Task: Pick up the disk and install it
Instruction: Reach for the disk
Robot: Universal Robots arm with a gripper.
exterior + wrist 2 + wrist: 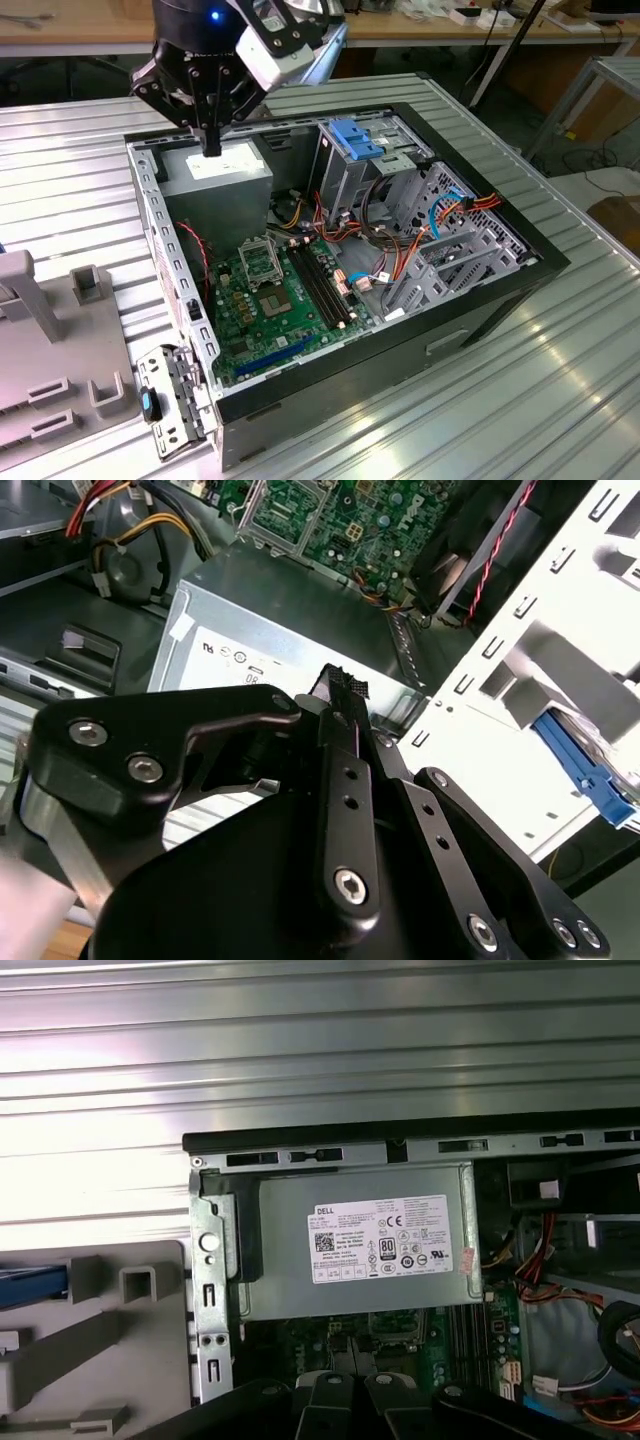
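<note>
Hanging above the far corner of the open computer case [380,385], toward the exterior view's left, the black gripper [211,140] points straight down. Its fingers [338,695] are drawn together into one narrow tip, and nothing is held between them. Right under that tip lies the grey power-supply box [215,185] with its white label facing up; the tip is just over it, and I cannot tell whether it touches. Nearer in the case lies the green motherboard [270,300], and to the exterior view's right of the box stands the metal drive cage [355,140] with its blue plastic top. The case rests on a ribbed metal table [500,400]. Beside the case, on the exterior view's left, stands a grey holder [50,350]. In the first wrist view a strip of bright blue, the edge of the disk [30,1285], lies in that holder, outside the case and well apart from the gripper.
</note>
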